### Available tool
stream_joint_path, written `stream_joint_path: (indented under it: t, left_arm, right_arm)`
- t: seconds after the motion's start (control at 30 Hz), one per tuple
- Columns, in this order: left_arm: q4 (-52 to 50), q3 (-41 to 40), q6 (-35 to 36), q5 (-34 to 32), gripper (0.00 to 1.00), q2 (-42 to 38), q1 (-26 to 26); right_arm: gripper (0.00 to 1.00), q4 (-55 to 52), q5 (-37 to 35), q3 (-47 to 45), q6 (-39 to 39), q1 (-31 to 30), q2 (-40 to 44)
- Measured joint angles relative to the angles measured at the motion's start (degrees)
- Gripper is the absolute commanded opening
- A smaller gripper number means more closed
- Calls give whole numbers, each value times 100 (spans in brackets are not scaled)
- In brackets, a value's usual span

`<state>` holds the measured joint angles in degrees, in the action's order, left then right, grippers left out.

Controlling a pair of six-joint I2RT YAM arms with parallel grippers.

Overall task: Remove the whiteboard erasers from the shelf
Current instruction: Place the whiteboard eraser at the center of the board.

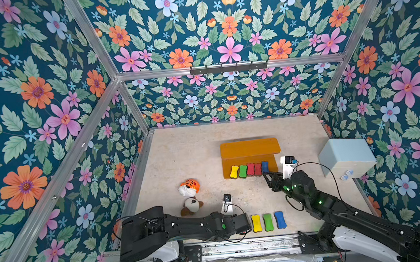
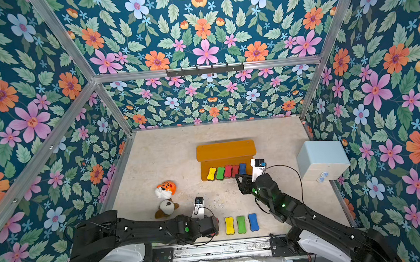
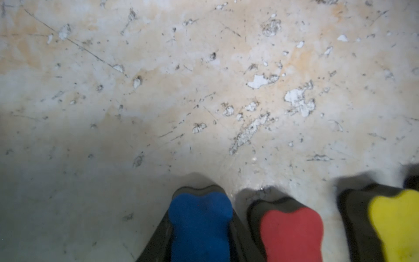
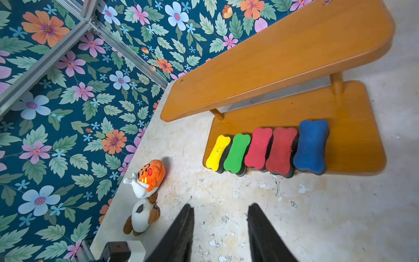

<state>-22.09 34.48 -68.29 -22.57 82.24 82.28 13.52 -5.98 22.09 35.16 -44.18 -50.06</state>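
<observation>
The orange-brown shelf [image 1: 249,147] [image 4: 283,56] stands mid-table. Along its lower tier lie several whiteboard erasers: yellow [image 4: 218,152], green [image 4: 237,151], two red [image 4: 258,147] and blue [image 4: 311,145]. My right gripper [image 4: 221,207] [image 1: 266,176] hovers open over bare table just in front of that row, nearest the blue one [image 1: 265,166]. Near the front edge lie yellow [image 1: 256,223], green [image 1: 268,222] and blue [image 1: 280,219] erasers. My left gripper [image 3: 200,204] is shut on another blue eraser [image 3: 200,226], low beside a red one [image 3: 292,233]; its wrist hides the held one in both top views.
Two plush toys [image 1: 189,188] [image 1: 192,205] lie left of the shelf. A pale blue box [image 1: 346,160] sits against the right wall. Floral walls close in three sides, and a metal rail [image 1: 240,248] runs along the front.
</observation>
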Motion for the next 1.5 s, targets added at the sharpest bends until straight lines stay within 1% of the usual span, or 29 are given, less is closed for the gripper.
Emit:
stream_joint_path:
  t: [0.2, 0.43, 0.53, 0.87, 1.17, 1.5]
  left_arm:
    - [-133, -37, -306, -39, 17, -59, 201]
    - [-170, -57, -433, -109, 36, -72, 273]
    - [-192, -57, -466, -120, 40, -79, 284]
    - [-358, -42, -483, -13, 50, -157, 321]
    - [-651, 28, -505, 63, 53, -291, 326]
    - [-1121, 367, -461, -179, 56, -737, 264]
  right_arm:
    - [44, 120, 0, -9, 35, 0, -68]
    - [44, 162, 2, -7, 37, 0, -94]
    - [44, 166, 2, 13, 90, 0, -101]
    - [45, 203, 4, 42, 96, 0, -146]
    - [45, 205, 15, 68, 101, 4, -179]
    - [45, 197, 26, 118, 118, 4, -210]
